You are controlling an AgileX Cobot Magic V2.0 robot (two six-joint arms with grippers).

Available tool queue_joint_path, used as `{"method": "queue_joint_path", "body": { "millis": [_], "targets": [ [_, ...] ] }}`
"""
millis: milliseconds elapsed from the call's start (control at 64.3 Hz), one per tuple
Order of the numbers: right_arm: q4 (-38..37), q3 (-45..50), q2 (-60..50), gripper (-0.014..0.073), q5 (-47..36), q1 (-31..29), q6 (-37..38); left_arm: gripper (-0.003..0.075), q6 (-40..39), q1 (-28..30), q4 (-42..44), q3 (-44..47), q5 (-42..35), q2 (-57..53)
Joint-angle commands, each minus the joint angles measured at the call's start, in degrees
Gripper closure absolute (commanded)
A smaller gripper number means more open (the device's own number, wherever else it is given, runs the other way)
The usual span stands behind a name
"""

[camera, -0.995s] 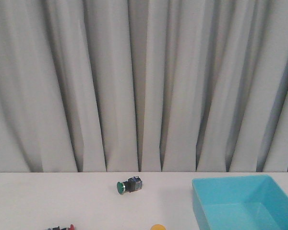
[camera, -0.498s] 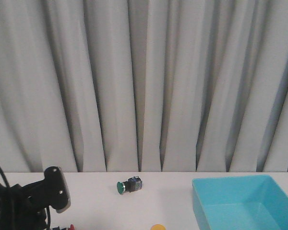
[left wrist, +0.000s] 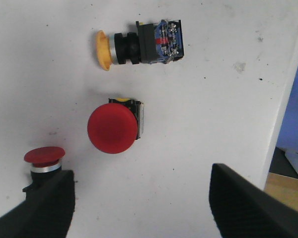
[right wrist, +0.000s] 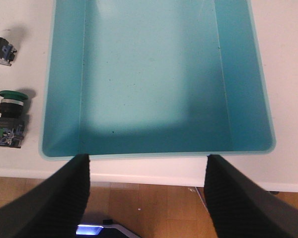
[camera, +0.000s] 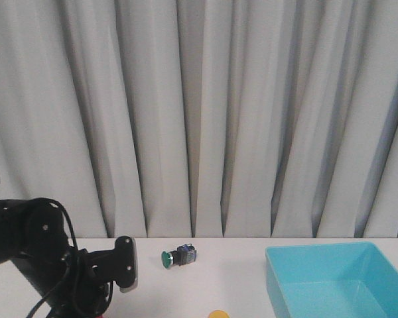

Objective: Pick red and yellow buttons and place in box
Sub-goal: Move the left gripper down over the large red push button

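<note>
Black plastic fills the lower left of the front view: the left arm's wrist and links, which cover the table edge there, so only a sliver of a red button can be made out from that camera. Only the top sliver of the yellow button (camera: 219, 314) shows, cut off by the bottom of the picture. The left wrist view gives more. The left gripper (left wrist: 139, 208) hangs over the white table (left wrist: 213, 114) with its two dark fingers spread wide and nothing between them. Between and beyond the fingers stands a red button (left wrist: 112, 128) seen cap-on, its body mostly hidden under the dome. A second red button (left wrist: 44, 159) sits beside one finger, its lower body hidden behind that finger. Farther out the yellow button lies on its side, cap and terminal block plain to see.

The right gripper (right wrist: 148, 196) is also spread wide and empty, poised over the near rim of the box (right wrist: 154, 154), whose turquoise floor is bare. Beside the box a green button (right wrist: 9, 116) lies on the table, and another switch body (right wrist: 0, 48) is cut by the picture's edge, its cap colour unreadable.

Farthest off, the front view shows a green button (camera: 178, 256) on its side before the grey curtain (camera: 205, 112).
</note>
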Motion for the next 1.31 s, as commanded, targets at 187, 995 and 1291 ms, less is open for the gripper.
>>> {"method": "queue_joint_path", "body": {
  "millis": [187, 995, 1291],
  "targets": [
    [-0.1, -1.8, -0.1, 0.0102, -2.4, 0.0, -0.2, 0.0169, 4.7, -0.2, -1.4, -3.4, -3.8, 4.5],
    [-0.1, -1.8, -0.1, 0.0102, -2.4, 0.0, -0.2, 0.0177, 10.6, -0.2, -3.3, -4.7, -10.9, 14.2],
    [-0.1, -1.8, -0.1, 0.0102, -2.4, 0.0, -0.2, 0.0253, 10.7, -0.3, -3.4, -4.7, -9.1, 14.2]
  ]
}}
